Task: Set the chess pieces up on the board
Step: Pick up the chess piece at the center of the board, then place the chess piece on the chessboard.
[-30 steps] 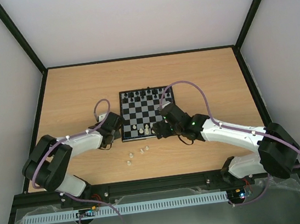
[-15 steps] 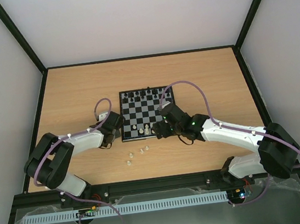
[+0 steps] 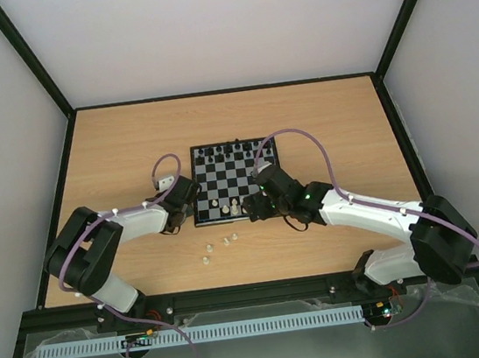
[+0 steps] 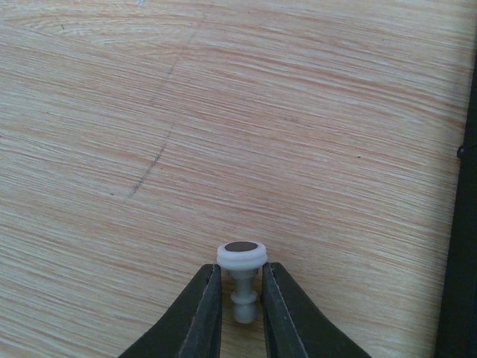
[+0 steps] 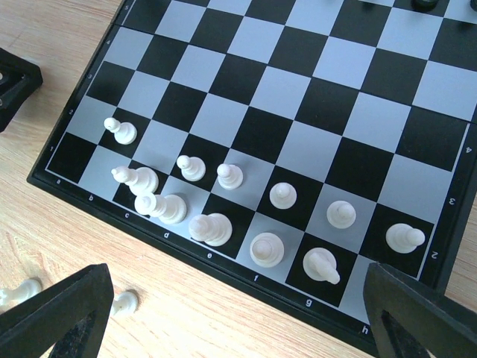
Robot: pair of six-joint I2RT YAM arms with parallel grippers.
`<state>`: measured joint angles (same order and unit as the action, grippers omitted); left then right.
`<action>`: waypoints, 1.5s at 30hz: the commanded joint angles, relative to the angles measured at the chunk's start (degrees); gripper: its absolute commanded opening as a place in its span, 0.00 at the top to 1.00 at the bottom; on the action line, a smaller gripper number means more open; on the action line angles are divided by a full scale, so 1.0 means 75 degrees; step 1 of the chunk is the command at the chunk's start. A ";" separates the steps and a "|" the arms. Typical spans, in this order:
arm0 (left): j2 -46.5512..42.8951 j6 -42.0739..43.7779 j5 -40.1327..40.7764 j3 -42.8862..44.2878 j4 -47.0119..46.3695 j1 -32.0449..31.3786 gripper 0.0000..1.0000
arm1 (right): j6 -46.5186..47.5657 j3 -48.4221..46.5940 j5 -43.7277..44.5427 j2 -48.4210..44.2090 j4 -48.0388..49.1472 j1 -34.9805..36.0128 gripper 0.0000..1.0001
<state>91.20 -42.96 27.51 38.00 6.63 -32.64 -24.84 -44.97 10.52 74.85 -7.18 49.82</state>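
Note:
My left gripper [image 4: 242,287] is shut on a small white pawn [image 4: 242,257], pinched by its stem with the magnet base facing the wrist camera. It hovers over bare wood just left of the board [image 3: 248,178]. Its dark rim [image 4: 468,224] runs down the right edge of the left wrist view. My right gripper [image 5: 235,298] stands wide open over the board's near edge, holding nothing. Several white chess pieces [image 5: 209,227] stand in the two nearest rows, some leaning. Loose white pieces [image 3: 227,238] lie on the table in front of the board.
Black chessmen [image 3: 227,150] line the board's far row. Two loose white pieces [image 5: 123,300] show at the lower left of the right wrist view, off the board. The left gripper's black body [image 5: 11,86] sits close to the board's left corner.
My left gripper has crept a little toward the board's left edge with the pawn held. The right arm has not moved.

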 commanded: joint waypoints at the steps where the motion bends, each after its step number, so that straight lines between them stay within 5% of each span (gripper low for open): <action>1: 0.0237 -0.0026 0.0012 0.0034 -0.0011 0.0107 0.83 | 0.0054 -0.0216 -0.0026 0.0134 0.0008 -0.0022 0.08; 9: 0.0333 0.0009 -0.0130 -0.0036 -0.0159 0.0101 0.97 | 0.0067 -0.0227 -0.0033 0.0212 0.0015 -0.0024 0.08; 15: -0.0035 0.0075 -0.0392 -0.0002 0.0072 0.0092 0.98 | 0.0066 -0.0241 -0.0058 0.0245 0.0021 -0.0033 0.08; 26: -0.3082 0.0642 -0.1771 0.0138 0.1963 -0.0244 0.98 | 0.0066 -0.0242 -0.0238 0.0129 0.0040 -0.0026 0.08; 35: -0.4777 0.0987 -0.4841 -0.0379 0.1514 -0.0301 0.97 | 0.0134 -0.0279 -0.1421 -0.0512 0.0018 -0.0031 0.08; 45: -0.5858 0.0796 -0.8195 -0.0929 0.0173 -0.0301 0.97 | -0.0269 0.0241 -0.4472 -0.2473 0.0192 -0.0408 0.18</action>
<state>50.17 -36.38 -20.62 32.64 12.93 -34.72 -25.04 -45.01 -10.87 61.01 -5.85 48.86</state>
